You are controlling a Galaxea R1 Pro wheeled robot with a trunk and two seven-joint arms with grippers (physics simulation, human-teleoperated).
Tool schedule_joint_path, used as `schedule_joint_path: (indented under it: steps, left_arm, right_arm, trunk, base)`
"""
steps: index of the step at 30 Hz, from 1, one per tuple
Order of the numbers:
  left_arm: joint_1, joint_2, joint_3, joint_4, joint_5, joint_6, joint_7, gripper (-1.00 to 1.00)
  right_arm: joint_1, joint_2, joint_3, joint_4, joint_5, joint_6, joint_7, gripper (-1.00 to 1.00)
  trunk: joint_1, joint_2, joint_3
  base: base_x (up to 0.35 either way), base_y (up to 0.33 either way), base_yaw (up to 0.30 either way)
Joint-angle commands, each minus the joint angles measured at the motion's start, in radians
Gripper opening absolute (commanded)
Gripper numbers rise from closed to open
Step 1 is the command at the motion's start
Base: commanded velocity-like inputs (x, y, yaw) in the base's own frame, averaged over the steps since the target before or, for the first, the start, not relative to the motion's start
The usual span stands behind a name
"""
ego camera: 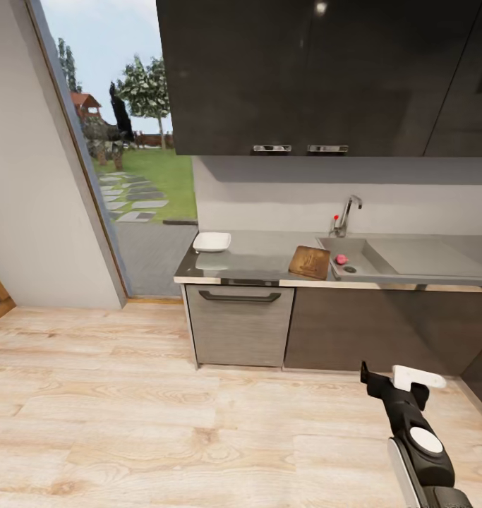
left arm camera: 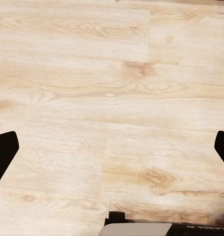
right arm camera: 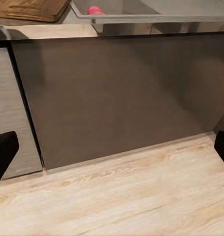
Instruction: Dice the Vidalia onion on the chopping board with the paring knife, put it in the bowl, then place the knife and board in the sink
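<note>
Across the room, the grey countertop (ego camera: 262, 255) carries the white bowl (ego camera: 212, 241) at its left end and the dark brown chopping board (ego camera: 310, 262) beside the sink (ego camera: 364, 248). A pink-red Vidalia onion (ego camera: 341, 259) lies in the basin near the drain. I cannot make out the paring knife. My right gripper (ego camera: 399, 377) hangs low over the floor, well short of the cabinets. In the right wrist view the right gripper (right arm camera: 112, 147) is open and empty, facing the cabinet front, with the board (right arm camera: 28, 9) and onion (right arm camera: 95, 10) above. The left gripper (left arm camera: 112, 147) is open over bare floor.
A chrome tap (ego camera: 347, 214) with a red knob stands behind the basin. Dark wall cabinets (ego camera: 304, 70) hang above the counter. A handled drawer front (ego camera: 239, 321) sits under the bowl. A glass door (ego camera: 121, 162) to the garden is at the left. Light wooden floor (ego camera: 163, 423) lies between me and the counter.
</note>
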Motion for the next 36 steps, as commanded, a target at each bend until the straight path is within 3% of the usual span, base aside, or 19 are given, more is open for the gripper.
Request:
schedule_joint_path:
  steps: [1,13,36]
  left_arm:
    - [0.0,0.0,-0.001,0.001,0.004,-0.003,0.001,1.0]
    - [0.0,0.0,0.0,0.02,0.005,-0.005,0.0,1.0]
    - [0.0,0.0,0.001,0.033,0.005,-0.006,0.0,1.0]
  right_arm:
    - [-0.002,0.002,0.003,-0.002,-0.004,0.006,-0.004,1.0]
    - [-0.004,0.015,0.006,-0.002,-0.006,0.005,-0.004,1.0]
    - [-0.004,0.017,0.006,-0.002,-0.006,0.003,-0.004,1.0]
  trunk:
    - [0.001,-0.002,-0.002]
    - [0.001,-0.002,0.002]
    - [0.001,-0.002,0.022]
  base:
    - [0.093,0.0,0.0]
    - [0.235,0.058,-0.094]
    - [0.253,0.202,-0.184]
